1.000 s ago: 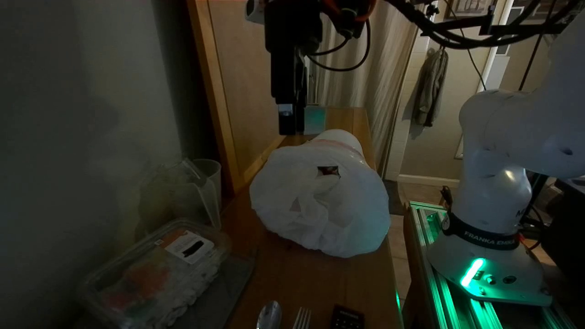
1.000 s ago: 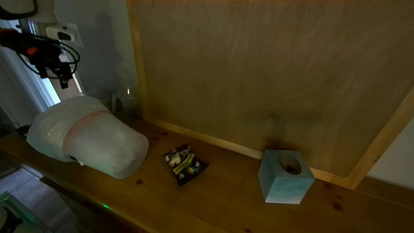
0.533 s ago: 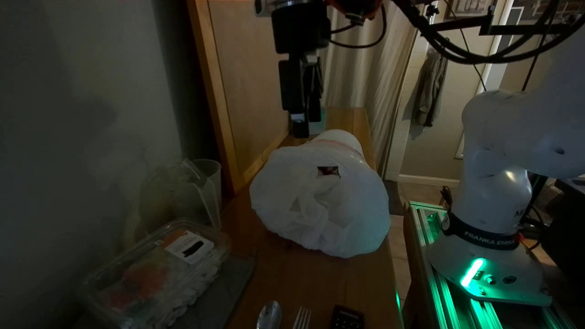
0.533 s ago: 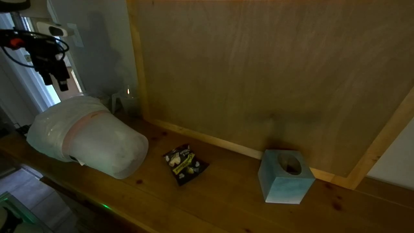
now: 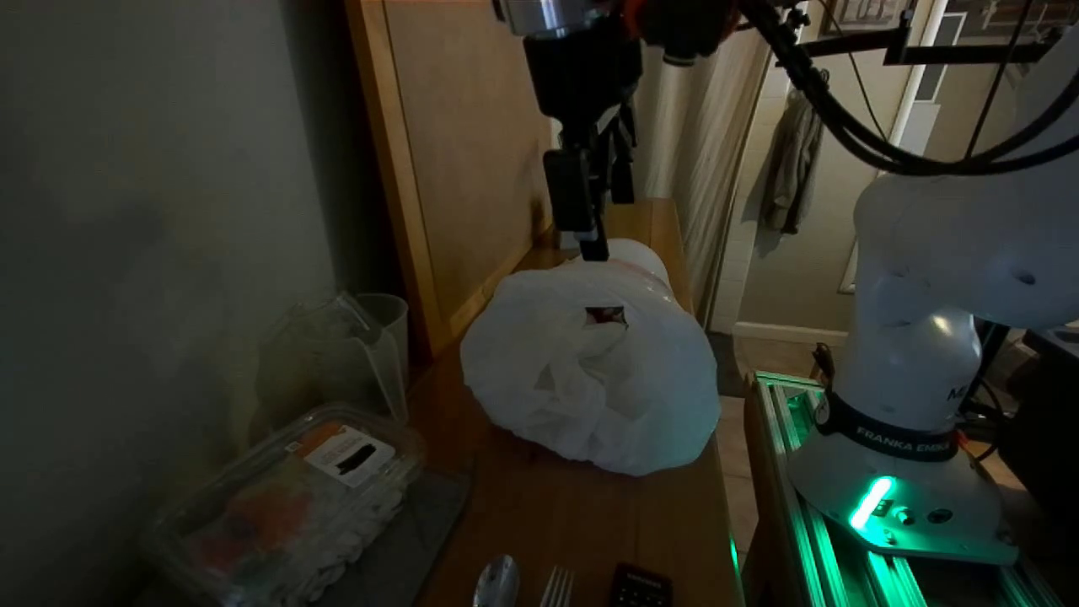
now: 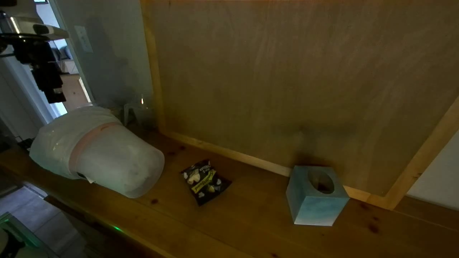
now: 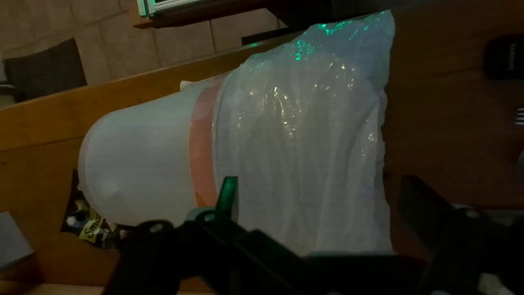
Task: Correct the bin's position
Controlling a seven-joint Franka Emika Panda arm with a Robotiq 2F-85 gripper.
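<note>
Bench (image 6: 251,229): long, wooden, back edge against a board (image 6: 287,82), front edge toward the robot's base (image 5: 902,472).
Bin (image 6: 118,161): lying on its side near the front edge, not upright; long axis roughly along that edge, bottom toward one end, mouth toward the other.
Liner (image 7: 307,143): crinkled, over the mouth half, flaring about to the front edge.
Gripper (image 7: 319,186): the only one, above the liner's side nearer the back edge, seemingly clear of it; from here the bin lies below and toward the front edge.
Tissue box (image 6: 317,197): near the back edge, beyond the bin's bottom.
Snack packet (image 6: 206,182): flat on the bench between the two.
Fingers (image 7: 227,196): wide apart, holding nothing, spread along the bin's long axis, one over the wall by the pink band (image 7: 203,139), one past the mouth. Lowered so, they would probably straddle the rim, a likely hold for standing it up.
Fork (image 5: 556,588): at the end the mouth faces.
</note>
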